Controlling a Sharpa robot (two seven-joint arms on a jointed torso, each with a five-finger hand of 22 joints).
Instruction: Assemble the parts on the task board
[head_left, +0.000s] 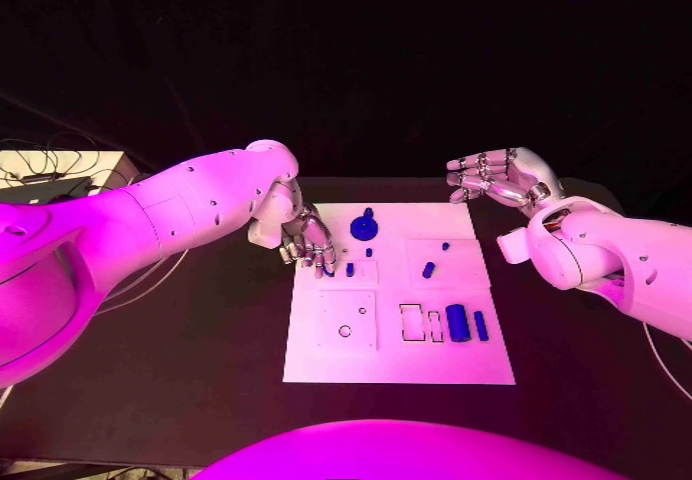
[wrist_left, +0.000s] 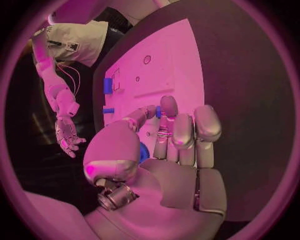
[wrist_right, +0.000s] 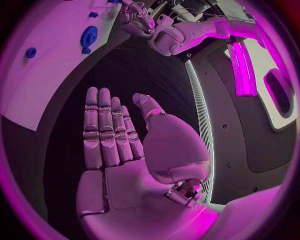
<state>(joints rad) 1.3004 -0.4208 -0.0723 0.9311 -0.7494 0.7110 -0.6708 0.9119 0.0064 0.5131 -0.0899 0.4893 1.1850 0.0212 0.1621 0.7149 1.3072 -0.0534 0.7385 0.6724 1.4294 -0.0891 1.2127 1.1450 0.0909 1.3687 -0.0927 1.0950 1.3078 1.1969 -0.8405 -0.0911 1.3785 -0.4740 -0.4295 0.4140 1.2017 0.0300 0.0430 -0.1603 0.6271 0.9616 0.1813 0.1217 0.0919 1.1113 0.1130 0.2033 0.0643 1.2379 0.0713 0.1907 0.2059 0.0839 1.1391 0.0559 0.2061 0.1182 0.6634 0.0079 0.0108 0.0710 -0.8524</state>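
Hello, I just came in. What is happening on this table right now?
A two-armed robot is assembling small blue parts on a white task board. Its left hand is low over the board's left side, fingertips pointing down at a small blue peg; whether it grips the peg cannot be told. The right hand hangs open above the table beyond the board's far right corner, holding nothing. A blue disc, a cylinder and a few other small pieces lie on the board untouched.

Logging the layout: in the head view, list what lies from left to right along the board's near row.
On the task board: small ring → two outlined empty slots → large blue cylinder → slim blue pin.
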